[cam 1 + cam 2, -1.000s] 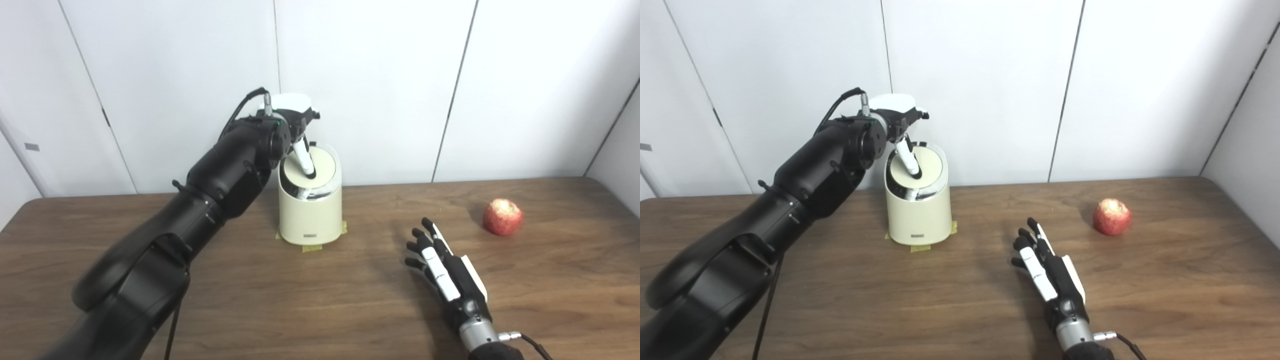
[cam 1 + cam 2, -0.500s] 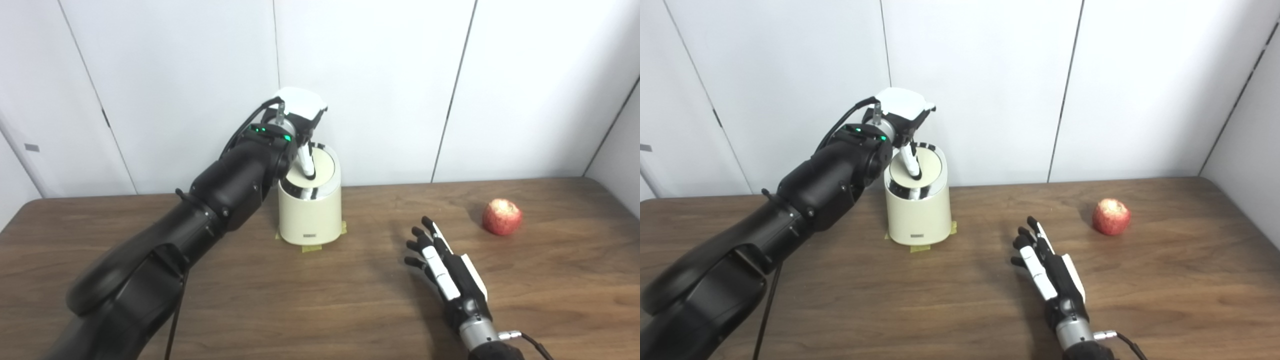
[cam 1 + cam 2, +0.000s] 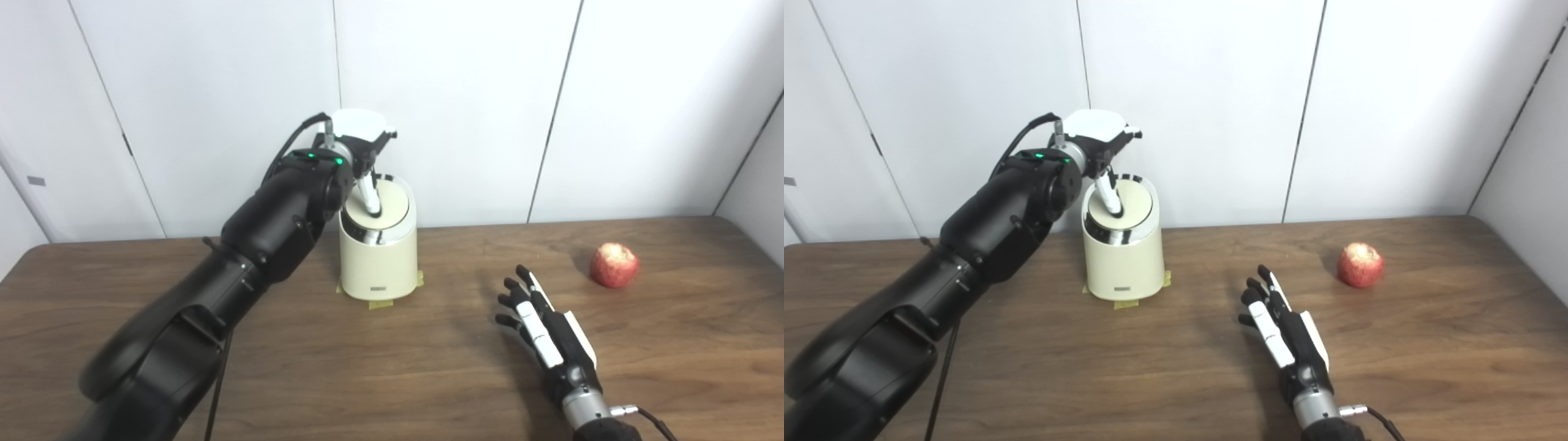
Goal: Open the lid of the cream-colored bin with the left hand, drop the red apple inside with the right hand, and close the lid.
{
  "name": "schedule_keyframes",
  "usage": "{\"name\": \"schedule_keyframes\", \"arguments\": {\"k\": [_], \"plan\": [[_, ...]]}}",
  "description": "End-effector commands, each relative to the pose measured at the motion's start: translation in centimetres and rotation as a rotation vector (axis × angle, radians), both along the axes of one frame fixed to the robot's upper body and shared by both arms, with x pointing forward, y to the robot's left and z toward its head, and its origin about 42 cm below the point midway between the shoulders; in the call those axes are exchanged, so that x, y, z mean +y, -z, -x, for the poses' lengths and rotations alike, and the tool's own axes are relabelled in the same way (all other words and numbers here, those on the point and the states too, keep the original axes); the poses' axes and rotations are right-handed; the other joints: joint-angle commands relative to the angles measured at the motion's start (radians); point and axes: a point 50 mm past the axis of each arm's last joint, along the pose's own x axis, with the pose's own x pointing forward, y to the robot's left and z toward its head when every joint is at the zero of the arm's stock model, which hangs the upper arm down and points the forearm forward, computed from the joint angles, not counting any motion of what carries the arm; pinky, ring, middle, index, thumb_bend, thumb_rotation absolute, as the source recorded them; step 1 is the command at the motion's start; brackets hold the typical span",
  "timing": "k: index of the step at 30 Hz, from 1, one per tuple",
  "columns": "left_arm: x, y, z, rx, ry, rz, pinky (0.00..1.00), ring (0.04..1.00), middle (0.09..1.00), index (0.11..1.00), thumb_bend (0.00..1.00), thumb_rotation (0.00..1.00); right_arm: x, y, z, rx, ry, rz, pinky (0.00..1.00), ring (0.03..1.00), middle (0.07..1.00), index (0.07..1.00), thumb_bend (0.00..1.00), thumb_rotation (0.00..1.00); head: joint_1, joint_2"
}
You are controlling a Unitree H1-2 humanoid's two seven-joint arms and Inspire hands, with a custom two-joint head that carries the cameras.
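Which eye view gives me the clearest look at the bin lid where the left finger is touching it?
The right eye view: the lid shows more of its top beside the left hand, whose finger points down onto it. The left eye view shows the same contact, but the forearm crowds the cream-colored bin more closely.

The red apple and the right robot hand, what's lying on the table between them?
Nothing: in both eye views only bare brown table separates the right robot hand, held open in the air, from the red apple. The cream-colored bin stands off to the other side.
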Motion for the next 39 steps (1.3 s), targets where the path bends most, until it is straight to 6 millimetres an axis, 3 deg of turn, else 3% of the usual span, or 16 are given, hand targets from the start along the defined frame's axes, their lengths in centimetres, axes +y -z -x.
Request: {"name": "schedule_keyframes", "arguments": {"k": [1,3,5,11,16,20,22,26,28,32,35,39], "plan": [[0.6,-4.5,0.3,-0.2,0.036,0.061,1.0,0.975,0.944,0.929,0.86,0.19,0.2,-1.9,-0.7,-0.082,-0.005,0.003,0.79,0.889,0.935,0.971,0.55,0.85,-0.002,0.0],[1.2,-4.7,0.4,-0.24,0.043,0.105,0.99,0.963,0.932,0.92,0.79,0.25,0.2,-1.9,-0.7,-0.084,-0.005,0.006,0.78,0.888,0.933,0.97,0.55,0.85,-0.003,0.001],[1.9,-4.8,0.6,-0.291,0.04,0.185,0.94,0.942,0.919,0.896,0.72,0.25,0.2,-2.0,-0.7,-0.084,-0.007,0.003,0.78,0.893,0.936,0.973,0.54,0.86,-0.002,0.004],[4.4,-4.7,1.2,-0.369,0.056,0.437,0.87,0.911,0.897,0.855,0.63,0.21,0.2,-2.1,-0.6,-0.086,-0.003,-0.003,0.78,0.893,0.933,0.973,0.55,0.85,-0.005,0.009],[6.6,-3.9,2.4,-0.323,0.025,0.664,0.73,0.871,0.899,0.876,0.56,0.29,0.1,-2.2,-0.6,-0.09,-0.002,-0.01,0.78,0.895,0.936,0.973,0.53,0.84,-0.007,0.012],[9.4,-0.6,4.1,-0.231,-0.022,0.723,0.74,0.869,0.899,0.894,0.56,0.33,0.2,-2.3,-0.8,-0.09,-0.001,-0.02,0.78,0.892,0.935,0.971,0.53,0.84,-0.011,0.01],[10.8,1.6,4.9,-0.197,-0.047,0.767,0.78,0.871,0.895,0.893,0.54,0.3,0.2,-2.4,-0.8,-0.093,-0.001,-0.019,0.78,0.892,0.933,0.971,0.53,0.84,-0.009,0.01],[13.9,5.9,6.4,-0.108,-0.114,0.96,0.76,0.849,0.885,0.889,0.47,0.28,0.1,-2.4,-0.8,-0.095,0.004,-0.023,0.78,0.889,0.93,0.972,0.54,0.84,-0.007,0.009],[15.2,7.7,7.8,-0.079,-0.142,1.03,0.77,0.849,0.878,0.884,0.44,0.32,0.0,-2.4,-0.8,-0.096,0.007,-0.024,0.78,0.888,0.928,0.969,0.54,0.84,-0.003,0.01],[16.8,10.9,10.6,-0.019,-0.171,1.144,0.83,0.887,0.894,0.907,0.38,0.42,0.0,-2.4,-0.9,-0.097,0.006,-0.047,0.79,0.894,0.93,0.963,0.55,0.82,-0.003,0.006],[17.6,12.8,12.1,0.02,-0.171,1.189,0.8,0.877,0.892,0.904,0.35,0.41,-0.1,-2.5,-1.0,-0.097,0.004,-0.052,0.79,0.895,0.933,0.965,0.56,0.81,-0.002,0.004],[18.7,15.2,13.8,0.077,-0.19,1.262,0.83,0.892,0.918,0.926,0.34,0.46,-0.2,-2.5,-1.0,-0.096,0.012,-0.062,0.81,0.901,0.939,0.965,0.54,0.8,-0.002,0.002]]}}
